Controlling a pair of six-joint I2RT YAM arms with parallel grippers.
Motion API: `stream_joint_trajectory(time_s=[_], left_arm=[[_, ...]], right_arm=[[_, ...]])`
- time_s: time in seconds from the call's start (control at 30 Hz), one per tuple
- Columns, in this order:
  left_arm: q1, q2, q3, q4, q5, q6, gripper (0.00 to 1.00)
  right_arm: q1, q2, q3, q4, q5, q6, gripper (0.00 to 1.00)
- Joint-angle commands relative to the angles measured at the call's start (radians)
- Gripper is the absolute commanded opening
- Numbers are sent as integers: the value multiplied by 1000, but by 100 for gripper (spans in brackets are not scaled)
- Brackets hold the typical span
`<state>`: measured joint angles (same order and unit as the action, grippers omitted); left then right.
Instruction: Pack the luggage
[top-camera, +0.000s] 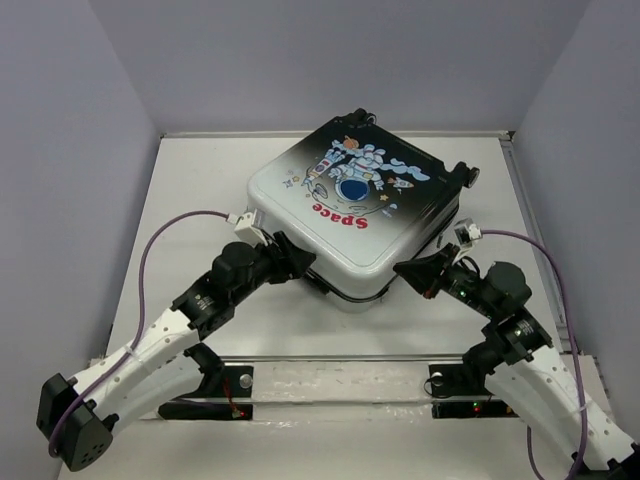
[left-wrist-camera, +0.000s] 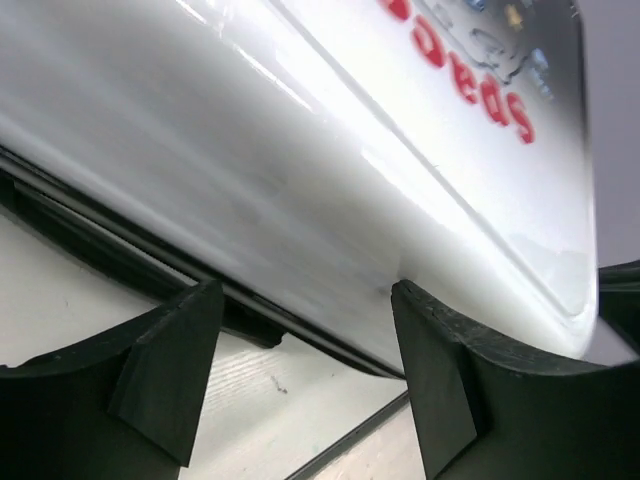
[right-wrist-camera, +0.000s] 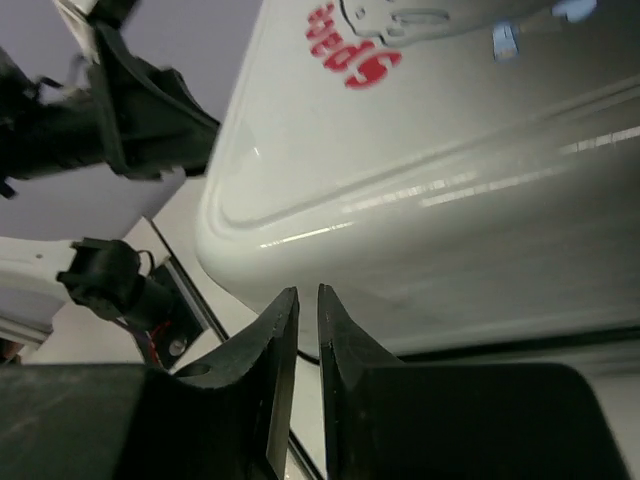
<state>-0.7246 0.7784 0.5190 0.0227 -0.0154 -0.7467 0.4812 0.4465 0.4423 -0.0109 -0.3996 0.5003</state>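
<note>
White-shelled luggage (top-camera: 350, 205) lies closed on the bench (top-camera: 190, 190); your left fingers (left-wrist-camera: 165, 375) gape at its near-left seam, right fingers (right-wrist-camera: 265, 390) pinch nearly shut at its near-right (both empty, equally close).

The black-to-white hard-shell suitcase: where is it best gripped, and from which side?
The black-to-white hard-shell suitcase lies flat, its smooth shell too broad for fingers. Probably grip the dark seam on its near edge, coming low from the arms' side.
</note>
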Motion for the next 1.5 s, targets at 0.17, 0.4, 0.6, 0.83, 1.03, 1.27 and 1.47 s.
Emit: stream_joint_trajectory(time_s=[0.17,0.4,0.6,0.83,1.03,1.27,1.47], left_arm=[[5,-52,106,63,-69,30,58],[-18,-188,-65,-6,59,-32,33],[-275,-79,-145,57,-64,-85,26],[-392,139,-106,235,-84,-80,29],[-414,337,-28,397,-84,-53,31],[-381,372,38,405,-169,-17,31],[-314,352,32,376,-155,0,32]], right_arm=[[5,-136,-22,-235,105,4,45],[14,-57,52,-380,105,35,11],[23,-32,3,-367,78,52,7],[154,87,-8,-347,148,53,48],[298,188,-54,-166,283,32,57],[309,152,-157,74,508,-52,55],[309,124,-208,86,626,-88,48]])
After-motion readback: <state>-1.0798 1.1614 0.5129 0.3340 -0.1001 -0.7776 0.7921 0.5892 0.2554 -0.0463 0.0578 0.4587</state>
